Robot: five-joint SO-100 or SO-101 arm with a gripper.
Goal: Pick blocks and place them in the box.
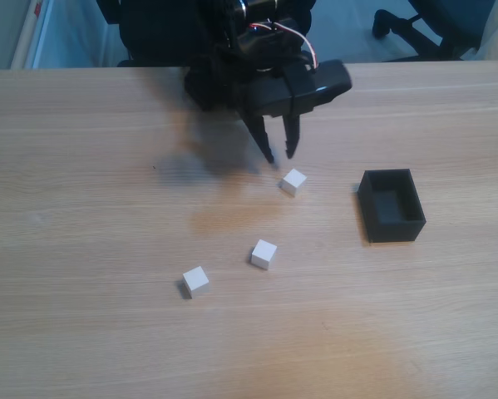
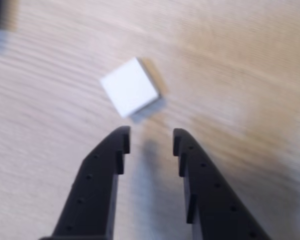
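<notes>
Two black fingers (image 2: 97, 170) of the gripper (image 2: 151, 137) are seen rising from the lower edge of the wrist view, parted, with bare wood between the tips and nothing held. Just beyond the tips, slightly to the left in that view, a white block (image 2: 129, 93) is shown lying on the table (image 2: 240, 75), turned at an angle to the fingers and not touched by them; the picture is blurred, and a dark shape at its top left corner cannot be identified.

From the fixed view, the gripper (image 1: 278, 155) is seen pointing downward over the table (image 1: 82, 166), its tips spread and poised just above and to the left of the nearest block (image 1: 293, 181). Two further blocks are shown lower in this view: one (image 1: 263, 253) near the centre, another (image 1: 195, 280) to its lower left, each well apart from the others. At the right, the black box (image 1: 391, 205) is seen standing upright on the wood, open-topped, with no block visible inside, well apart from all three blocks
</notes>
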